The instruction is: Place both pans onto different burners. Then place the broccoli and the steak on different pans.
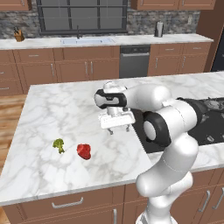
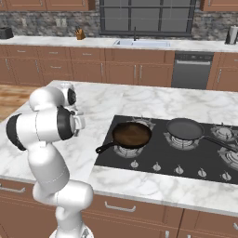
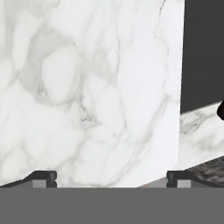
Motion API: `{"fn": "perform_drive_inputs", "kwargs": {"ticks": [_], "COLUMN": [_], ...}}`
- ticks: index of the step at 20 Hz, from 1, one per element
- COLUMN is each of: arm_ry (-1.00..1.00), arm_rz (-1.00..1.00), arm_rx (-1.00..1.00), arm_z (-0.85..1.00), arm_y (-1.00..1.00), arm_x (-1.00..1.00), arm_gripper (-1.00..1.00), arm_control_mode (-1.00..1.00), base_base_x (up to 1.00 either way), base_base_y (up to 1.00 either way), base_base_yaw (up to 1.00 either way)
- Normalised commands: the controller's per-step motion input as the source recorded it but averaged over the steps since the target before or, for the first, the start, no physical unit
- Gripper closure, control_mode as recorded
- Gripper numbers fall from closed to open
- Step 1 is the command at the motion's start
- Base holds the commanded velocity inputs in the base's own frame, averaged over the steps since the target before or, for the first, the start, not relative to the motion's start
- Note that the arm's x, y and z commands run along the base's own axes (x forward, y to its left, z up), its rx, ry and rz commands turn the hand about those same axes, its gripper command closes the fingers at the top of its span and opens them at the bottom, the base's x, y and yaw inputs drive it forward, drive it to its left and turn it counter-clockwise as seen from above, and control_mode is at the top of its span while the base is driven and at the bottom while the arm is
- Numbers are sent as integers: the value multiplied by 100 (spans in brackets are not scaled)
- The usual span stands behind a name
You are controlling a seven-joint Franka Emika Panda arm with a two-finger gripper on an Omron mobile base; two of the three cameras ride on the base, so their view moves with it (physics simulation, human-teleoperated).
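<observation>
Left base view: gripper (image 1: 118, 130) spread empty above marble counter (image 1: 52, 113), broccoli (image 1: 58, 145) beside steak (image 1: 84, 151) near front edge; right base view: rust-brown pan (image 2: 132, 135) and near-black pan (image 2: 185, 128) seated on separate burners of cooktop (image 2: 153, 155); hand view: fingertips (image 3: 43, 176) wide apart over bare marble.
</observation>
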Motion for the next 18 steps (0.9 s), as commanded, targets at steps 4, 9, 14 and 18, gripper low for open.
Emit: {"fn": "perform_drive_inputs", "kwargs": {"ticks": [4, 9, 14, 18], "arm_ry": [1, 7, 11, 5], "arm_rz": [1, 1, 1, 0], "arm_rx": [6, 3, 3, 3], "arm_z": [0, 0, 0, -1], "arm_y": [34, 42, 47, 47], "arm_x": [-11, -4, -10, -12], "arm_gripper": [-100, -100, -100, -100], "arm_control_mode": [-100, -100, -100, -100], "base_base_x": [0, 0, 0, 0], "base_base_y": [0, 0, 0, 0], "base_base_yaw": [0, 0, 0, 0]}}
